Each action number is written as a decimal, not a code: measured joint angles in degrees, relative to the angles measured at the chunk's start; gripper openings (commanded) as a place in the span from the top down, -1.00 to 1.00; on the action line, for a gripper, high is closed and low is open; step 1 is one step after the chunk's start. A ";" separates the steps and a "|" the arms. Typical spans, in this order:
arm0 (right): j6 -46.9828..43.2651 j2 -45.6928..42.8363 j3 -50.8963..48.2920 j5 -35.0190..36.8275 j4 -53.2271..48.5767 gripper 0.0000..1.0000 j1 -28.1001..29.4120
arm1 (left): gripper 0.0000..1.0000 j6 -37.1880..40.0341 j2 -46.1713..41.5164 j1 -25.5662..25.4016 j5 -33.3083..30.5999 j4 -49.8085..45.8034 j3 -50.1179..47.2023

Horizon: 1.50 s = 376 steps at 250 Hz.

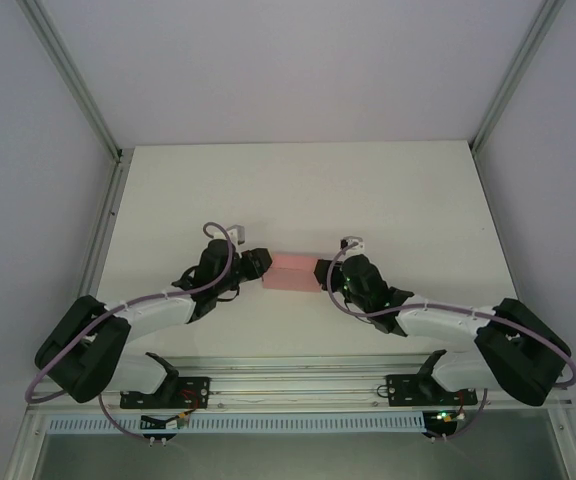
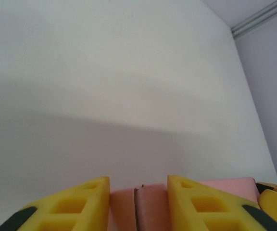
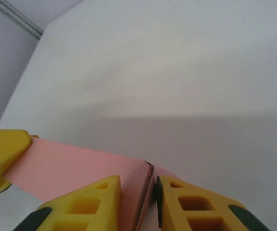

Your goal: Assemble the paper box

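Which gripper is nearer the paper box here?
Neither: the left gripper clamps the paper box at its left end, the right gripper its right end, both touching.

Top cam sits high, above and behind the arm bases. It looks steeply down on the whole white table (image 1: 298,190), a far, wide view. Left wrist cam rides behind the left gripper (image 2: 138,185), low over the tabletop and very close, looking out between its yellow fingers (image 2: 76,207). Right wrist cam does the same on the right gripper (image 3: 138,179), facing the opposite way. All three share the small flat salmon-pink card box (image 1: 292,271) mid-table. Each wrist view also catches the other gripper's finger at its edge.
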 measured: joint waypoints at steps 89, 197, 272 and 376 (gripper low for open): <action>1.79 10.29 -5.81 0.28 26.69 0.87 -1.05 | 1.00 2.62 6.51 0.02 -3.89 22.71 -6.71; -3.32 1.05 3.48 0.00 -2.25 0.31 -0.22 | 0.17 7.04 -1.81 -0.68 -3.87 6.05 -3.41; -9.31 2.73 20.09 0.87 -28.61 -0.15 -0.76 | -0.87 10.91 -3.54 -1.51 -6.01 -16.87 8.20; -54.34 8.11 36.72 -27.43 -48.37 -1.00 -3.48 | -0.99 14.21 -14.56 5.18 -22.60 -42.69 21.81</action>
